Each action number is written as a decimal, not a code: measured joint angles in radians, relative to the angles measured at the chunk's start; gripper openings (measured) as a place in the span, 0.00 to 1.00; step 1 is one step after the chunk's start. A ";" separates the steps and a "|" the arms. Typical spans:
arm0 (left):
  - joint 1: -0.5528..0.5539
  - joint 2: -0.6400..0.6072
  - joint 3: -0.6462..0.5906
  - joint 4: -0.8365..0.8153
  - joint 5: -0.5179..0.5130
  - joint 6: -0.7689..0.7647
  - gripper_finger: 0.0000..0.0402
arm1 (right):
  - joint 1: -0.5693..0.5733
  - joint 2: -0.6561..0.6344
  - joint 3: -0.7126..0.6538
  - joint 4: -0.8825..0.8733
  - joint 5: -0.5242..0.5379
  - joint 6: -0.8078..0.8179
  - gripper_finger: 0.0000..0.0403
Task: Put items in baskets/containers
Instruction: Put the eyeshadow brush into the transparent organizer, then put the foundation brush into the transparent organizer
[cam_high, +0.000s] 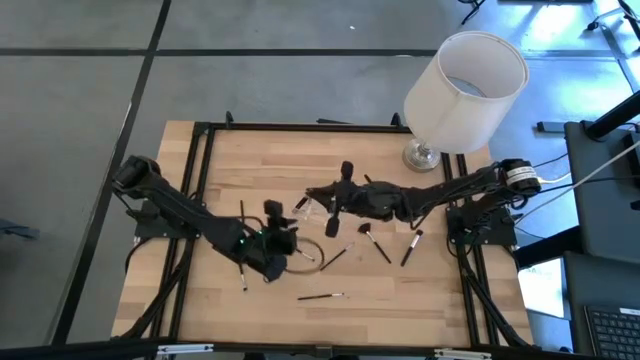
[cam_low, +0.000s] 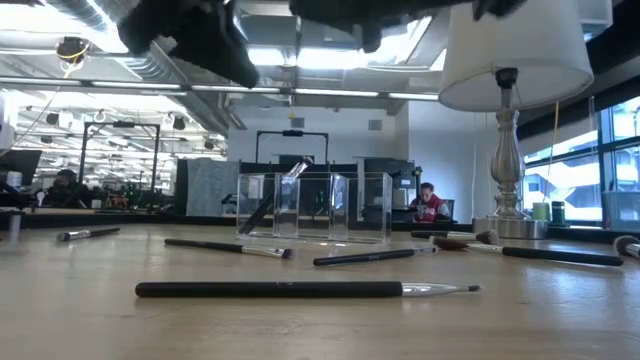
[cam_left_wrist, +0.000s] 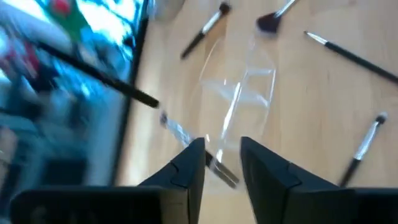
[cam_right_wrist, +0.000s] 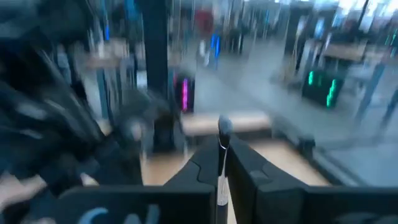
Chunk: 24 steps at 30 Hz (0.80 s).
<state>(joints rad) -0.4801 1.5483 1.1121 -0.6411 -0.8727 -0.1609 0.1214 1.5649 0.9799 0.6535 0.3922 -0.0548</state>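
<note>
On the pale wood-plank table (cam_high: 420, 290), a clear plastic tray (cam_low: 315, 208) w/ compartments holds one leaning brush (cam_low: 275, 198); thin dark-handled brushes (cam_low: 300, 289) lie loose around. Left gripper (cam_left_wrist: 222, 163), fingers apart, hovers just beside the tray. Right gripper (cam_right_wrist: 222, 163) pinches a slim brush (cam_right_wrist: 223, 144), above the tray's far side; that view's blurred.

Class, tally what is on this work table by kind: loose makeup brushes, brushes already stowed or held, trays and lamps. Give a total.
Loose brushes on the table: 7
Leaning brush in the clear tray: 1
Held brush, in the right gripper: 1
Clear tray: 1
Lamp: 1
Total: 11; more brushes may be hidden.
</note>
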 joint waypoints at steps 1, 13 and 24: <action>0.007 -0.016 -0.004 -0.032 0.021 -0.072 0.25 | -0.005 0.019 -0.016 0.078 -0.003 -0.004 0.05; 0.007 -0.077 -0.226 -0.037 -0.026 -0.495 0.24 | -0.108 0.249 -0.060 0.291 0.035 0.177 0.08; 0.018 -0.067 -0.232 0.097 0.021 -0.398 0.28 | -0.115 0.256 -0.060 0.229 0.021 0.253 0.30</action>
<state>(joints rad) -0.4618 1.4811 0.8803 -0.5437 -0.8518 -0.5587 0.0062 1.8214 0.9199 0.8826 0.4137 0.1984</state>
